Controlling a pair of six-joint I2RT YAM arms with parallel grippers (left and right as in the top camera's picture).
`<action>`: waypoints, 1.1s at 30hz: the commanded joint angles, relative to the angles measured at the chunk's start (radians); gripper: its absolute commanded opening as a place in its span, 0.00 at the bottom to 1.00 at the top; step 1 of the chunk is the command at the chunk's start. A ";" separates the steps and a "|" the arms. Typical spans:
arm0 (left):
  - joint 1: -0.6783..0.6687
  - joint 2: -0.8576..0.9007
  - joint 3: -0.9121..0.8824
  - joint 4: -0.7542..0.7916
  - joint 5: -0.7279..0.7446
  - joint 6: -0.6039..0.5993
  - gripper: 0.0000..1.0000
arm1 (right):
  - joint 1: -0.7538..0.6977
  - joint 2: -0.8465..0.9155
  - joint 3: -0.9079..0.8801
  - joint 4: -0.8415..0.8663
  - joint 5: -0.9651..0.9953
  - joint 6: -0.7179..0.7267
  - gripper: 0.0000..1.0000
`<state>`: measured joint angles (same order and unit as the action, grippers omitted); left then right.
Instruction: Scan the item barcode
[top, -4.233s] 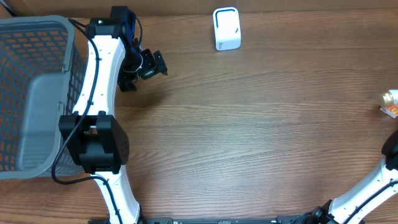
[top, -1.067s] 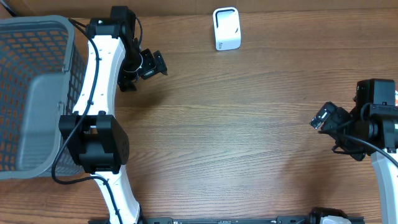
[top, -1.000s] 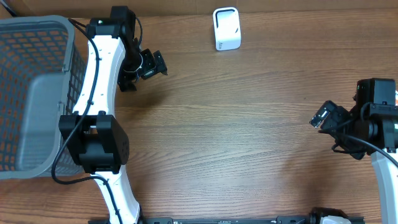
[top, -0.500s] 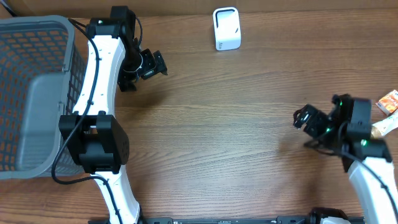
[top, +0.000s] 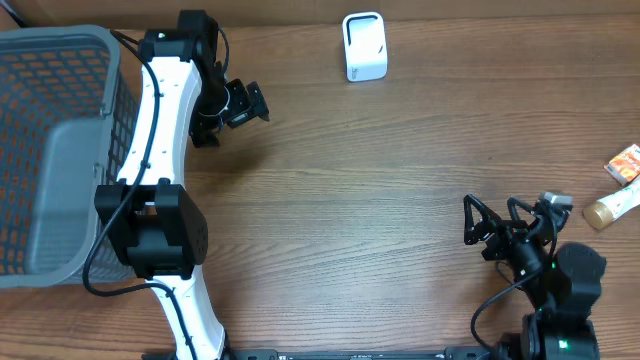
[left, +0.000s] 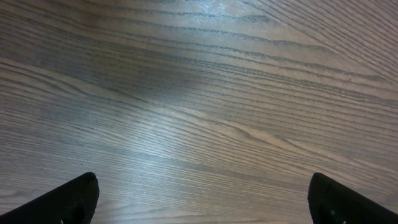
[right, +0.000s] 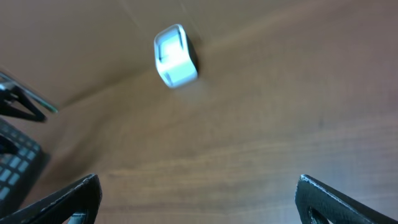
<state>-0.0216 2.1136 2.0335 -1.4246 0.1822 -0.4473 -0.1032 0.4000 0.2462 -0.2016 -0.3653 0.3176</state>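
Orange-and-white packet (top: 625, 162) at the right edge of the overhead view, untouched; both pincers are spread wide and empty.
You have the packet lying on the wooden table (top: 400, 200) with one tan tube-like piece (top: 610, 207) just beside it; whether they are one item or two cannot be told. One white scanner (top: 363, 45) stands at top centre, well apart. Your right gripper (top: 492, 222) sits lower right, near the packet. Your left gripper (top: 245, 103) hovers upper left, near one grey basket (top: 112, 60).
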 joint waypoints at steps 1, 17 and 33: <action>0.001 -0.002 0.008 0.001 -0.006 -0.017 1.00 | 0.016 -0.055 -0.051 0.050 0.048 -0.013 1.00; 0.001 -0.002 0.008 0.001 -0.006 -0.017 1.00 | 0.138 -0.311 -0.218 0.161 0.145 -0.241 1.00; 0.001 -0.002 0.008 0.001 -0.006 -0.017 1.00 | 0.138 -0.398 -0.238 0.163 0.190 -0.245 1.00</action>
<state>-0.0216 2.1136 2.0335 -1.4242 0.1818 -0.4473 0.0288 0.0147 0.0185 -0.0387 -0.1940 0.0799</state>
